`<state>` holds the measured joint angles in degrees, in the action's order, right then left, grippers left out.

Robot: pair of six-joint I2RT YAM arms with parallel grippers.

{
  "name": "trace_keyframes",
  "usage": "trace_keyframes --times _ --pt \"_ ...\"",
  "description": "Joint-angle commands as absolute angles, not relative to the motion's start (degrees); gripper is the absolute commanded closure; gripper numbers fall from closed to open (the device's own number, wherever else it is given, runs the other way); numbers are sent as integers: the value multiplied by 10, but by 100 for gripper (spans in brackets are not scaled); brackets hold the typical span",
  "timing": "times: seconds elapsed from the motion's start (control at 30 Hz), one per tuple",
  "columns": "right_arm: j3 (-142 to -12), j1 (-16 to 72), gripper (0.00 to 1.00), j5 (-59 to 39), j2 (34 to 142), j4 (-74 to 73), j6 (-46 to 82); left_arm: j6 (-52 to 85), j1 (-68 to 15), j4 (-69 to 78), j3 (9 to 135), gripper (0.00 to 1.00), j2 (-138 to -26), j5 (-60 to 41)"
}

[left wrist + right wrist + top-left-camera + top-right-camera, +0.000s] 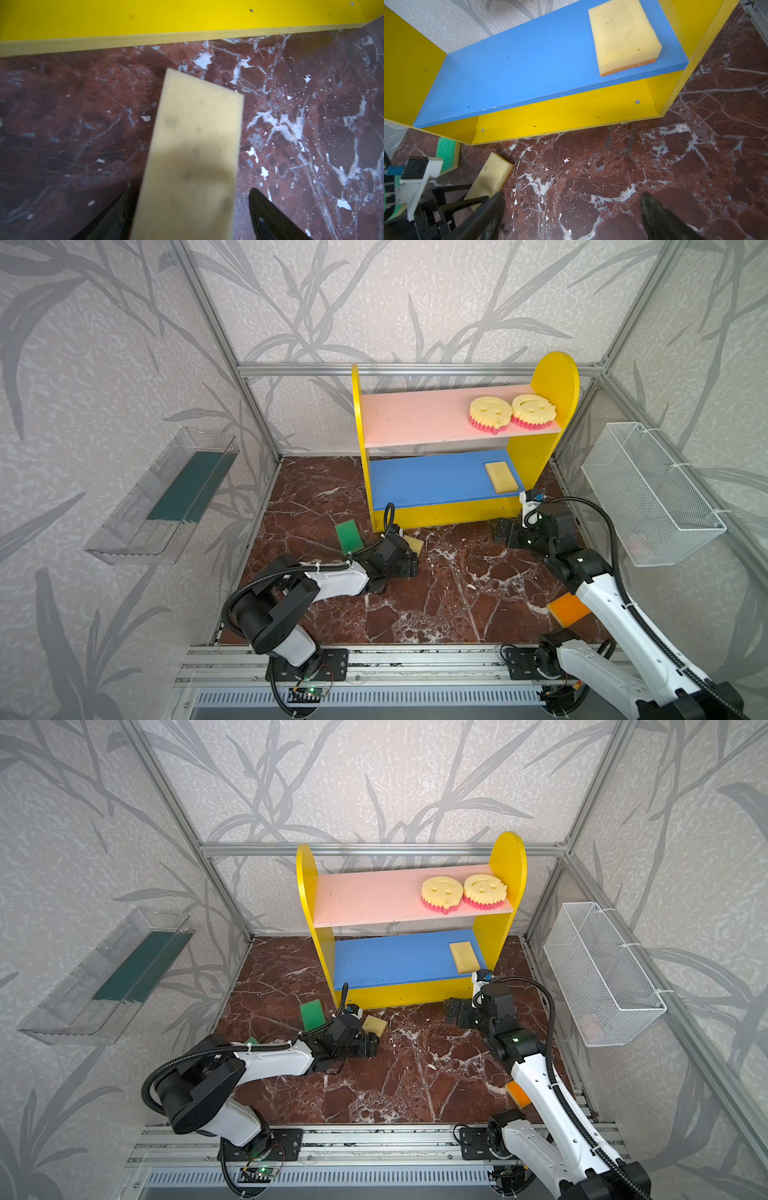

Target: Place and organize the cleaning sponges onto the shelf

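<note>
Across the red-brown marble table (436, 593), the whole scene is being viewed from above in both top views. At its far edge the shelf (557, 377) is being shown upright, with its pink upper board (415, 418) above its blue lower board (428, 481). A clear plastic tray (166, 497) is being carried on the left wall, and a white wire basket (652, 493) on the right wall.

Two round sponges are being borne side by side at the right end of the pink upper board: the left smiley sponge (490, 412) and the right smiley sponge (533, 408). A pale yellow sponge (503, 477) is being borne flat at the right end of the blue lower board, near its front edge.

On the table, a green-faced sponge (349, 536) is being shown lying just beside the shelf's left front corner. An orange-faced sponge (567, 608) is being partly hidden by the right arm near the front right.

A second pale sponge (193, 158), lying before the shelf's base, is being straddled by the left end effector (190, 189). Its jaws are being held apart, with one finger at the sponge's edge and the other separated from it by a gap, so nothing is being gripped. The right end effector (572, 194) is being held wide open and empty over the table near the shelf's right front corner.
</note>
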<state>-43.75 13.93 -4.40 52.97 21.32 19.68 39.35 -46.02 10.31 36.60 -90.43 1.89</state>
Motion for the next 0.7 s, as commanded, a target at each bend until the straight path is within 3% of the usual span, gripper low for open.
trace_keyframes --times 0.0,0.4,0.67 --pt "-431 142 1 -57 517 222 200 442 -488 121 385 14 -929 22" --pt "-428 142 1 -69 482 255 198 477 -566 142 507 14 -1039 11" --pt "-416 161 0 -107 487 251 178 462 -567 119 481 6 -988 30"
